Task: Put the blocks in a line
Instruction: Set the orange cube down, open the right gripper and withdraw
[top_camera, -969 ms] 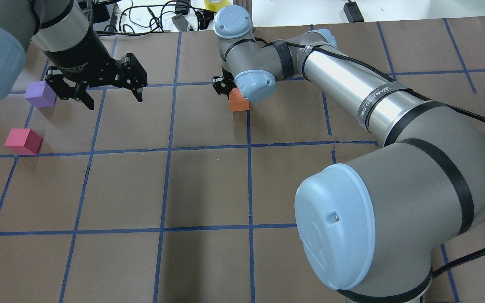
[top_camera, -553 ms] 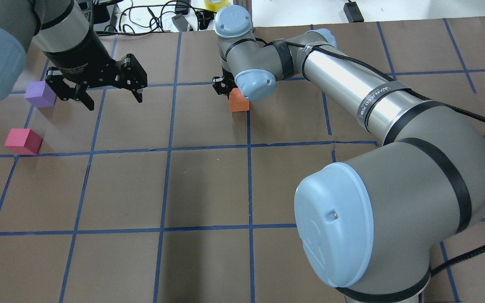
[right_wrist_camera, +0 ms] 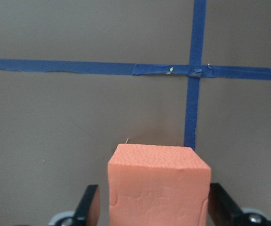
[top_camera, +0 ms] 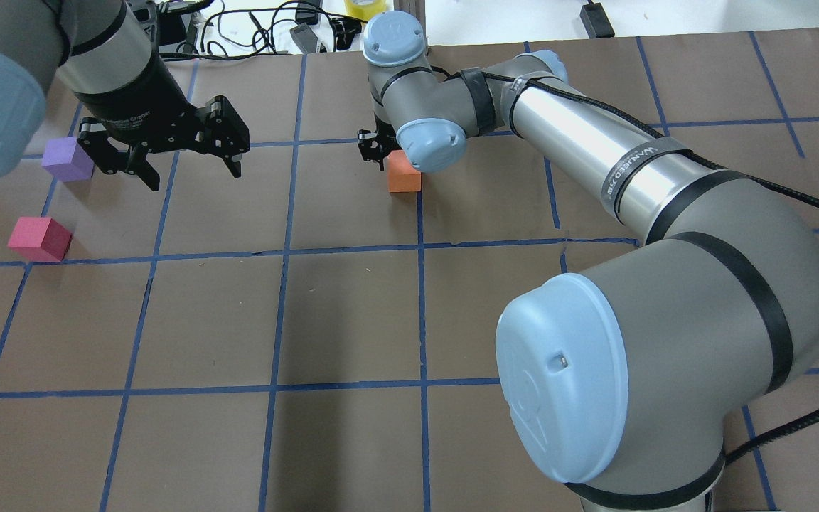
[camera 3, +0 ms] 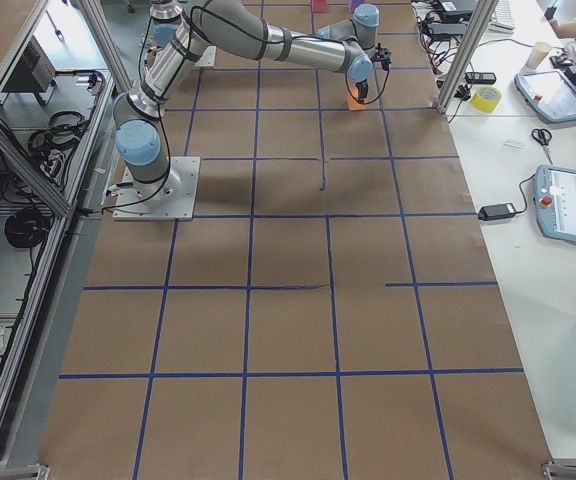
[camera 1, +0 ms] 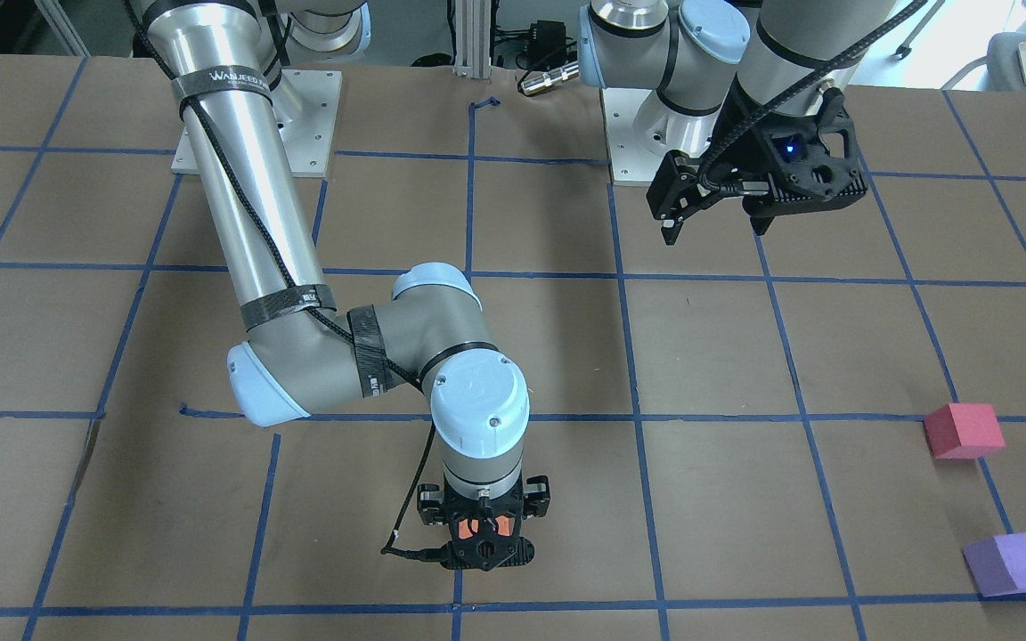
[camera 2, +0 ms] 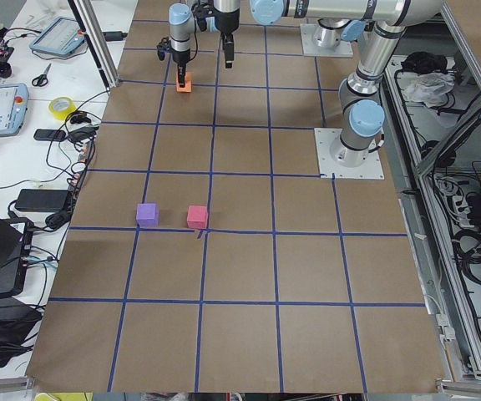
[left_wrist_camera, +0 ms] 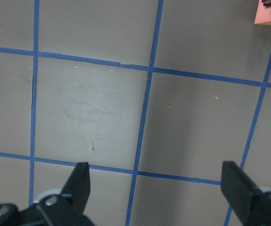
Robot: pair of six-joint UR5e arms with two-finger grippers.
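Note:
The orange block (top_camera: 404, 179) rests on the brown table at the far middle, next to a blue tape crossing. My right gripper (camera 1: 480, 543) points straight down over it. In the right wrist view the orange block (right_wrist_camera: 159, 188) sits in the gap between the fingers (right_wrist_camera: 92, 207), which are opening. The purple block (top_camera: 67, 158) and the reddish-pink block (top_camera: 40, 238) sit at the far left, one grid square apart. My left gripper (top_camera: 194, 176) is open and empty. It hovers high above the table, away from the purple block.
The table (top_camera: 352, 320) is brown paper with a blue tape grid. Cables, a yellow tape roll (top_camera: 363, 7) and devices lie beyond its far edge. My right arm (top_camera: 594, 149) stretches across the right half.
My right wrist has barely moved over the orange block, and the block has stayed put. My left gripper has barely moved.

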